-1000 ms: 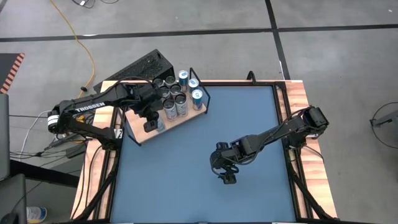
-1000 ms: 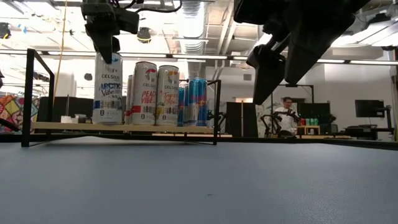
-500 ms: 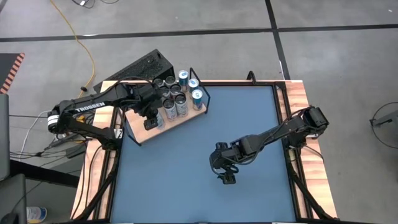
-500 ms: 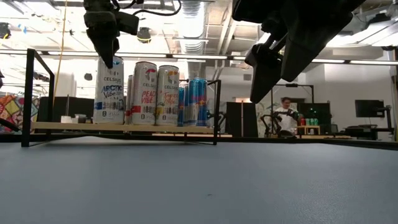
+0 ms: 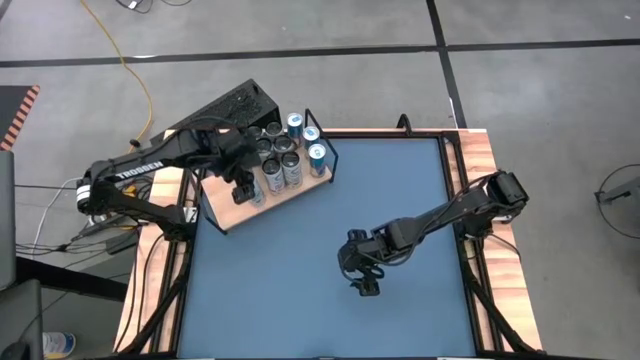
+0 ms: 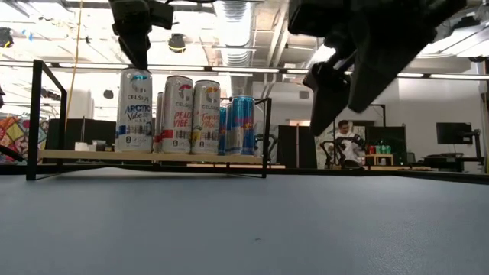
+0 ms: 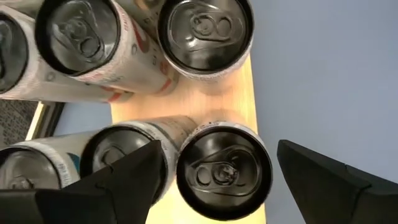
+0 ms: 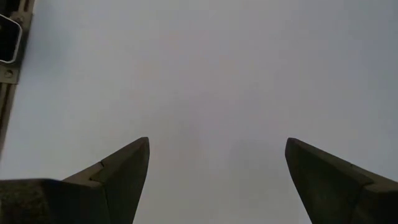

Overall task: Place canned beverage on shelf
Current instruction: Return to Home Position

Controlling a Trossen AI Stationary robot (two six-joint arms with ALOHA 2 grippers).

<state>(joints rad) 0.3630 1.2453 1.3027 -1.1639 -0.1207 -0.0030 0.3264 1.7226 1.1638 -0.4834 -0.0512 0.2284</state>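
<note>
Left wrist view: my left gripper [image 7: 219,146] is spread wide and holds nothing. Straight below the gap between my fingers [image 7: 118,180] is the white and blue can [image 7: 224,173], top up with the pull tab showing. There's clear space between its rim and each finger. It stands on the shelf [image 7: 214,109], at the board edge next to the blue tabletop [image 7: 323,74]. A second white and blue can [image 7: 118,158] touches it, just under my one finger. Past my fingertips there's a strip of bare wood, then the next row of cans [image 7: 205,31].

Low view: left gripper [image 6: 140,53] hangs just over the white and blue can [image 6: 134,111]. The can is upright on the shelf [image 6: 153,156], at the outer end of the front row. Peach-labelled cans [image 6: 177,114] stand right beside it, and blue cans [image 6: 243,126] farther along by the black wire frame [image 6: 266,137].

High view: left gripper [image 5: 243,188] is over the shelf [image 5: 222,210]. The right gripper [image 5: 366,287] is well apart from it, over the middle of the tabletop [image 5: 300,300].

Right wrist view: my right fingers [image 8: 118,180] are apart with nothing between them, only bare tabletop [image 8: 205,74] below. In the low view the right gripper [image 6: 332,99] hangs clear of the surface.
</note>
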